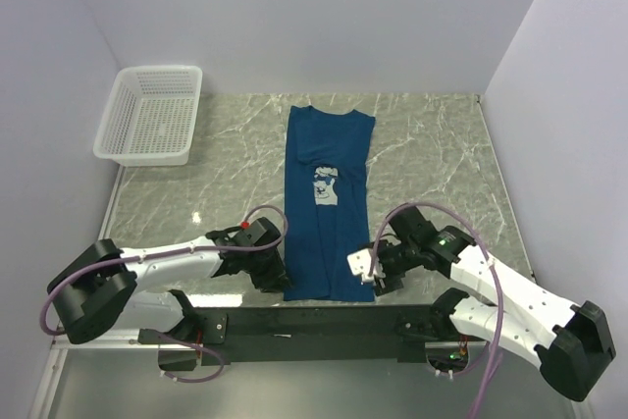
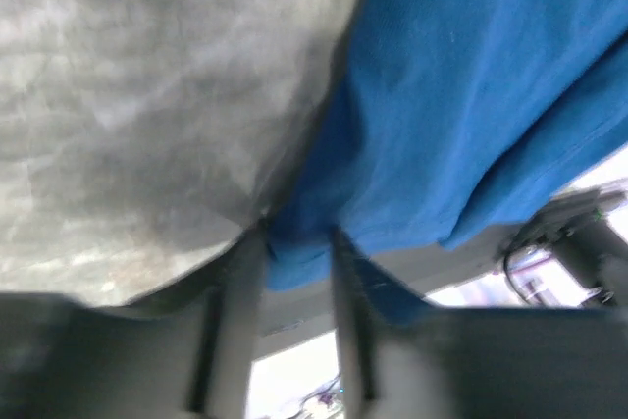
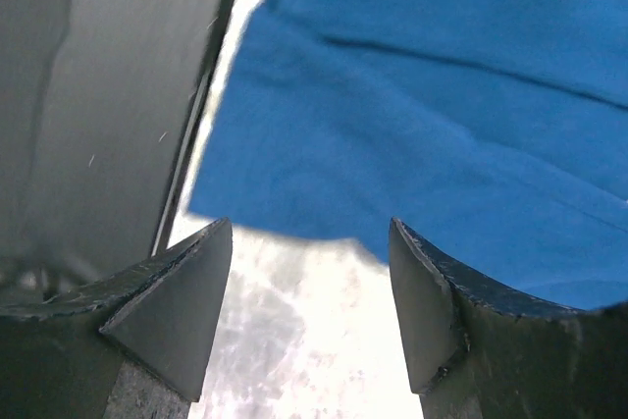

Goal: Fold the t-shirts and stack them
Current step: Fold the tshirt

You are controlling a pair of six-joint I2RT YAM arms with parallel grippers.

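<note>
While the blue t-shirt (image 1: 329, 233) lies on the counter (image 1: 432, 154), left end effector (image 2: 297, 242) straddles its hem, grip unclear, right end effector (image 3: 311, 228) open nearby

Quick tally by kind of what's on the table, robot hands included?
T-shirts: 1, the dark blue t-shirt
Baskets: 1, the white mesh basket
Robot hands: 2, the left hand and the right hand
Total: 4
</note>
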